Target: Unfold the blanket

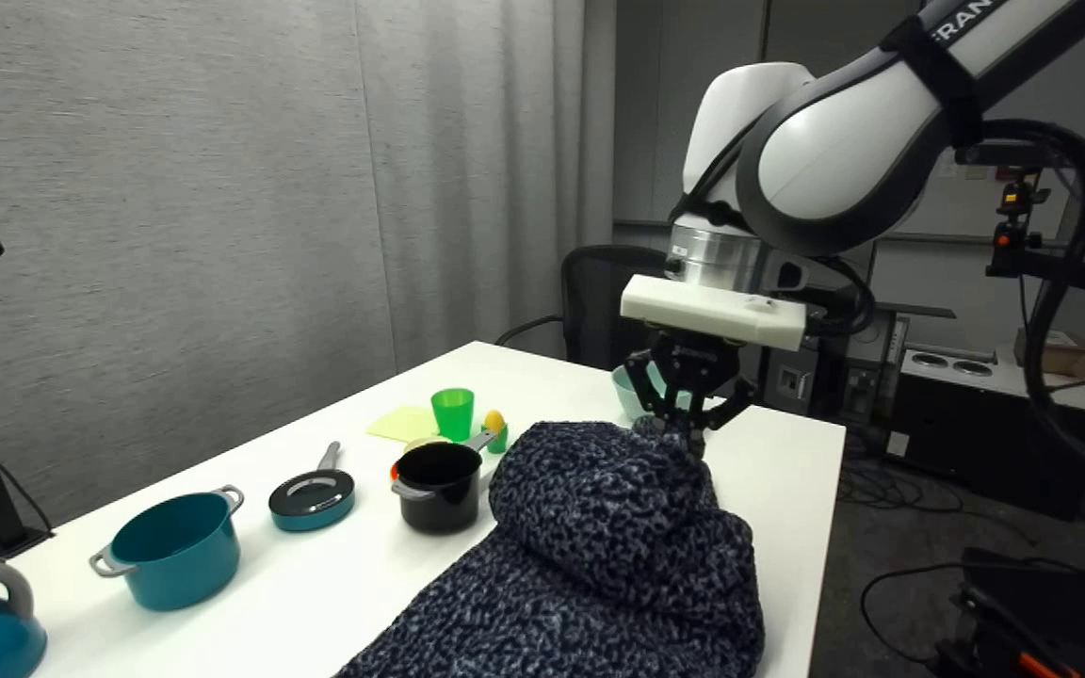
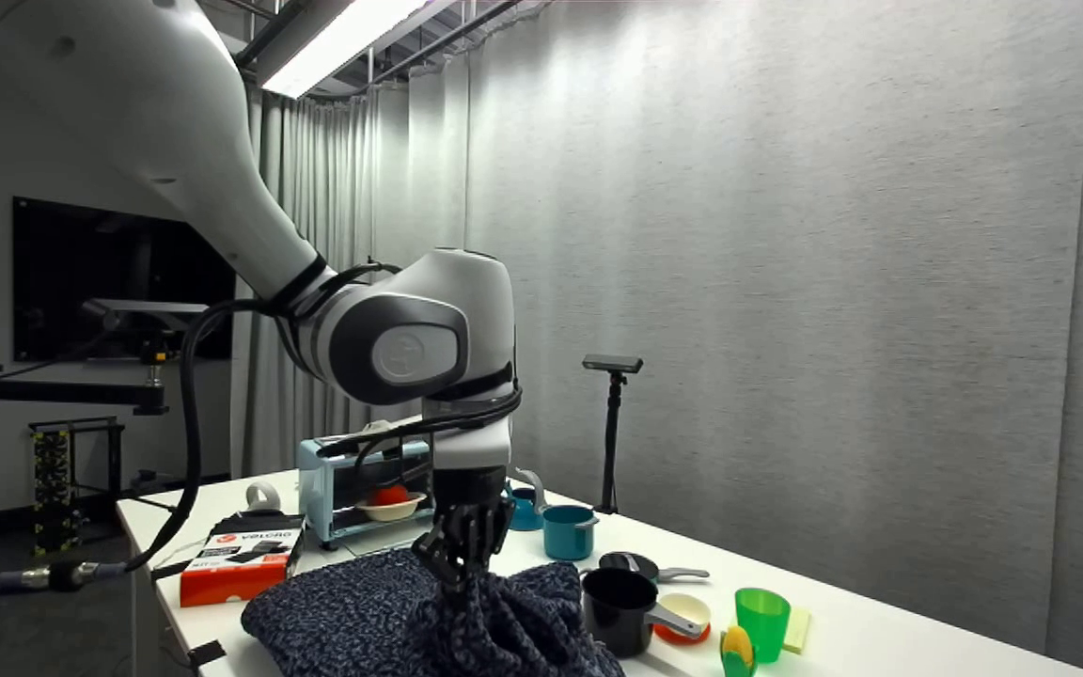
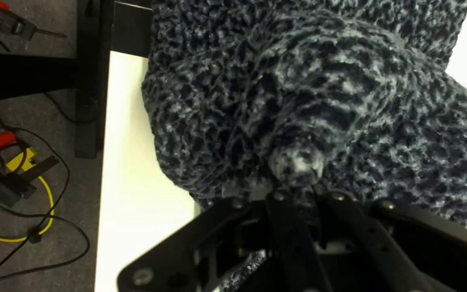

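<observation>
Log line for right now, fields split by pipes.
gripper: shut on blanket | blanket: bunched near grip, rest lying on table | unfold: not complete | black pot: beside blanket

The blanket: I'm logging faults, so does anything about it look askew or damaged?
No damage shows. The blanket is bunched into a lumpy mound at the gripper, which pinches a fold; it looks askew because it isn't spread flat, though probably normal mid-unfolding.
</observation>
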Robot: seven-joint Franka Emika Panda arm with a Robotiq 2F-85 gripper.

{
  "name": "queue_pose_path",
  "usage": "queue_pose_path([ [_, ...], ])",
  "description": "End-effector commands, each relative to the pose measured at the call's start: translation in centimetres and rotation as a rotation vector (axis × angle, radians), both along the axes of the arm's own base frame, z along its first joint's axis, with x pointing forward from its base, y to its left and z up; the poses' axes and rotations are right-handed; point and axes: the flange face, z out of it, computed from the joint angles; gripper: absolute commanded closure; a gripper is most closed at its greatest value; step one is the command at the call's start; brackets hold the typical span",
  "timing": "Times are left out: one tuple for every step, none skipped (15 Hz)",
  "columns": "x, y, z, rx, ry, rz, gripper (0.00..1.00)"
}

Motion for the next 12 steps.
queue_pose_path([
  [-2.2,-2.5,0.4,-0.02,0.006,-0.038,0.97],
  [-2.5,-3.5,0.4,-0.026,0.001,-0.056,0.99],
  [-2.8,-4.4,0.5,-0.032,-0.008,-0.07,0.98],
  [-2.9,-5.4,0.8,-0.039,-0.031,-0.084,0.97],
  [-2.9,-6.4,1.1,-0.045,-0.058,-0.097,0.97],
  [-2.7,-7.4,1.6,-0.05,-0.105,-0.105,0.97],
  [-2.5,-8.3,1.9,-0.067,-0.142,-0.098,0.97],
  [-2.2,-9.1,2.1,-0.073,-0.171,-0.091,0.97],
  [-1.9,-9.7,2.3,-0.078,-0.201,-0.074,0.97],
  [-1.7,-10.4,2.1,-0.076,-0.22,-0.059,0.97],
  [-1.7,-10.9,2.0,-0.072,-0.23,-0.043,0.97],
  [-1.8,-11.4,1.8,-0.065,-0.235,-0.028,0.97],
])
